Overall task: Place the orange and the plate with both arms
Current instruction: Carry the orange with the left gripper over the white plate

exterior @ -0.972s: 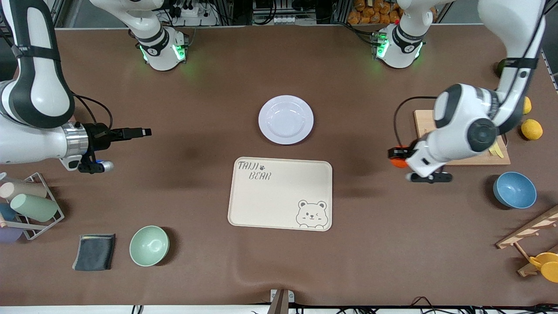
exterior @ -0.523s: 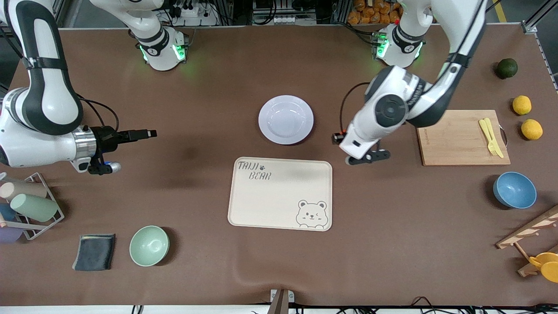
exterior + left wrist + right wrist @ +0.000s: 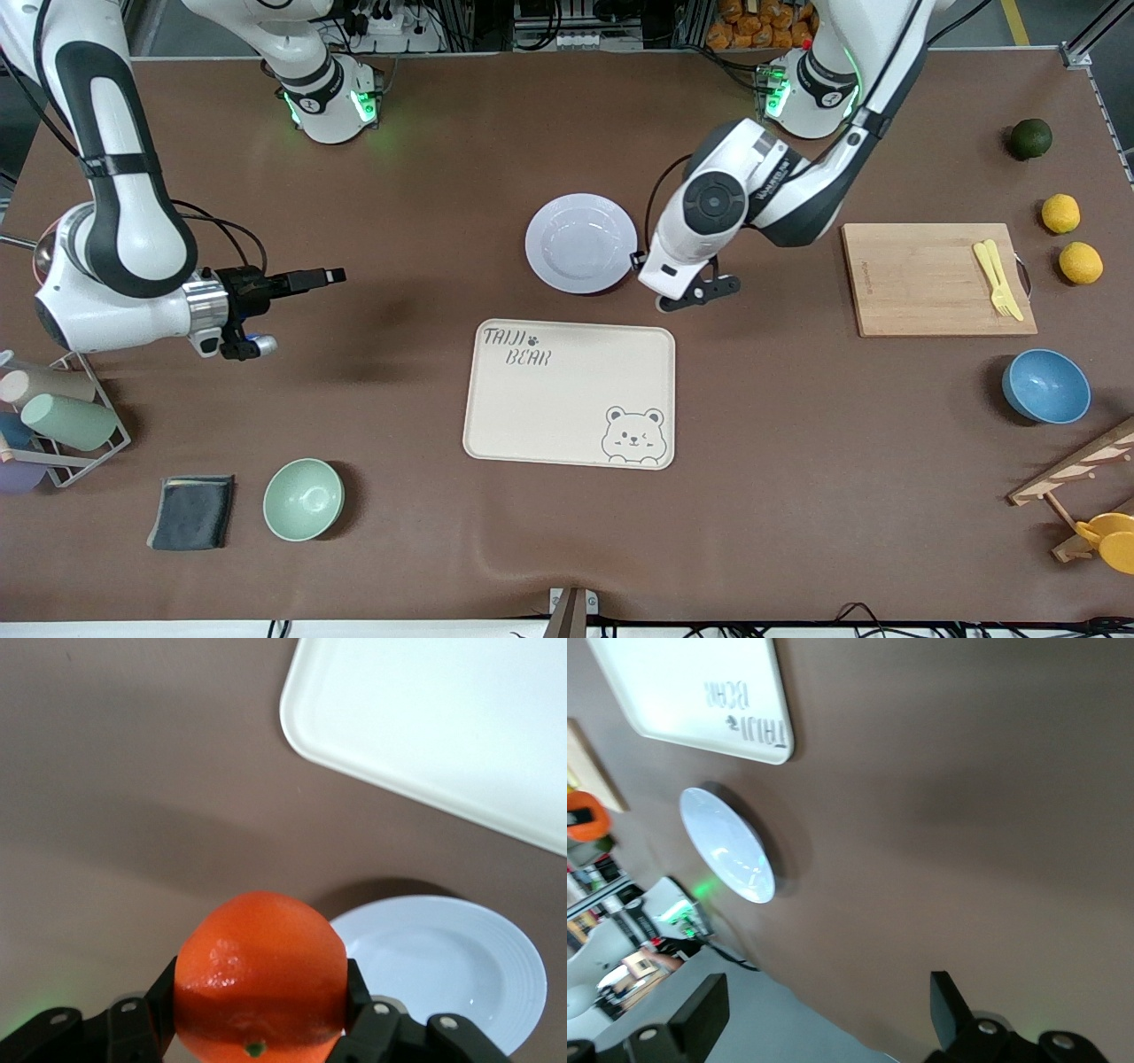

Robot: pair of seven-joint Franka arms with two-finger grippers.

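Left gripper (image 3: 257,1041): I see it clamped on the orange (image 3: 260,979), up in the air just beside the plate (image 3: 581,243), at its rim toward the left arm's end.
Orange, front view: hidden from me by the left arm's wrist.
Plate: on the table, just farther from the front camera than the bear-printed tray (image 3: 569,392); bare.
Right gripper (image 3: 321,277): fingers spread apart, holding nothing, over bare table well apart from the plate.
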